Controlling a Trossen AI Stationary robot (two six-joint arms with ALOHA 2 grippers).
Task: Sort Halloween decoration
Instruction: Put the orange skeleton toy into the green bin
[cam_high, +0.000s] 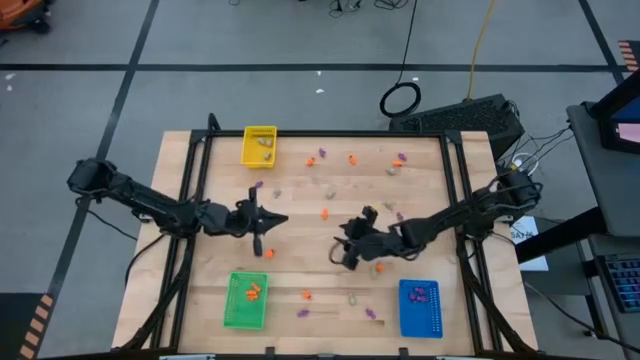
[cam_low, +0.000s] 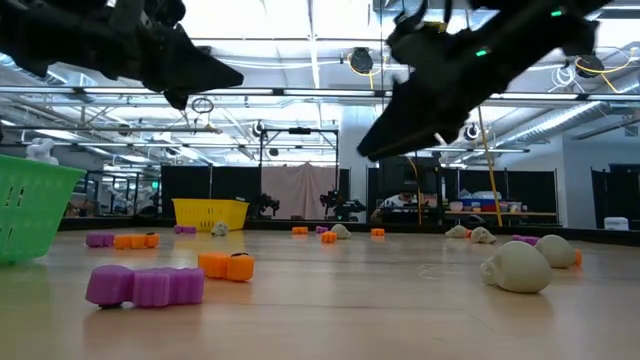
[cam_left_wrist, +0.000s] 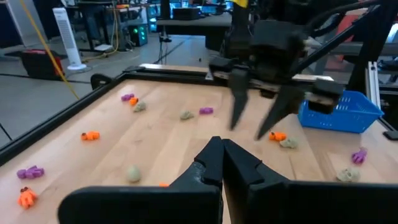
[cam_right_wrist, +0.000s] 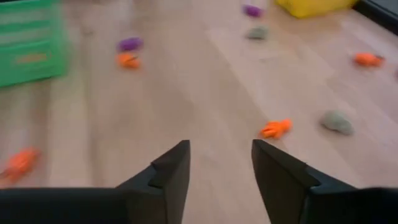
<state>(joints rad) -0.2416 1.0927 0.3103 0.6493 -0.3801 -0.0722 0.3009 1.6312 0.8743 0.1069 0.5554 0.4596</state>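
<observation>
The Halloween decoration lies scattered over the wooden table (cam_high: 300, 250) as small orange (cam_high: 324, 213), purple (cam_high: 302, 312) and beige-grey (cam_high: 352, 298) trinkets. Some lie in the yellow tray (cam_high: 259, 146), the green tray (cam_high: 246, 300) and the blue tray (cam_high: 420, 307). My left gripper (cam_high: 275, 220) hangs above the table's middle left, shut, with nothing seen between its fingers (cam_left_wrist: 222, 155). My right gripper (cam_high: 342, 255) hangs open above the table's middle, facing the left one, with nothing between its fingers (cam_right_wrist: 217, 168). An orange trinket (cam_right_wrist: 276, 128) and a beige one (cam_right_wrist: 337, 122) lie ahead of it.
A black frame rail (cam_high: 320, 133) runs around the table. The yellow tray stands at the far left, the green at the near left, the blue at the near right. The two grippers face each other closely over the table's middle.
</observation>
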